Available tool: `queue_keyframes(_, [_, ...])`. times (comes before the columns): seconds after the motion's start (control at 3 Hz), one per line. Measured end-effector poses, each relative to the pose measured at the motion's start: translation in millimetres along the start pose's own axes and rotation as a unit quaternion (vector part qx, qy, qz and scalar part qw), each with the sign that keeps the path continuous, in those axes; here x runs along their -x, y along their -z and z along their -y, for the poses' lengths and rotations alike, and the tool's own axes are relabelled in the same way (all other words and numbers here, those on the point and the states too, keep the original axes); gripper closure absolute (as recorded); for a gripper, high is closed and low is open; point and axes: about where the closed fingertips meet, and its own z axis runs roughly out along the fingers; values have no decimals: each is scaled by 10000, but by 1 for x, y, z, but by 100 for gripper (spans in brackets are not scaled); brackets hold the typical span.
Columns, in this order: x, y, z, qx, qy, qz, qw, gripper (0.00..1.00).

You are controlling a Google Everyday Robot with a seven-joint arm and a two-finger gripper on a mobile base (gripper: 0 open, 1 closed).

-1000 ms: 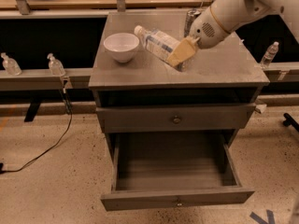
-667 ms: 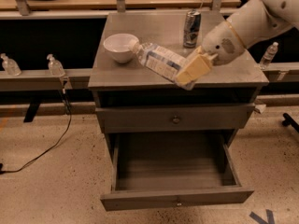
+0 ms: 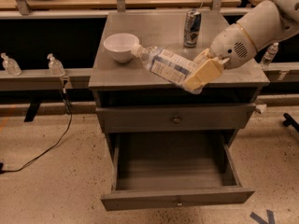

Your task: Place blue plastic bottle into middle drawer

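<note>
My gripper [image 3: 198, 76] is shut on the blue plastic bottle [image 3: 163, 64], a clear bottle with a pale bluish-white label. It holds the bottle lying tilted, cap end toward the bowl, just above the front edge of the cabinet top. The white arm reaches in from the upper right. The middle drawer [image 3: 177, 200] stands pulled out and open below, with its tray bare and a small knob on its low front panel. The bottle is above and behind the open tray.
A white bowl [image 3: 120, 46] and a silver-and-blue can [image 3: 192, 28] stand on the grey cabinet top [image 3: 154, 27]. The upper drawer [image 3: 175, 119] is closed. Small clear bottles [image 3: 55, 65] stand on ledges left and right. A cable lies on the floor at left.
My gripper has carried the bottle from the cabinet top toward the front edge and a little lower. The can, partly hidden behind the arm earlier, shows in full.
</note>
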Motion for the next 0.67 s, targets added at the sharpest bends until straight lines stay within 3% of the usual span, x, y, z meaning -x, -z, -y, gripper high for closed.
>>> queue_keyframes(0.33, [-23,-13,5,6,230,-34,9997,100])
queue_keyframes(0.67, [-84,-51,13,220,548,-31,9982,100])
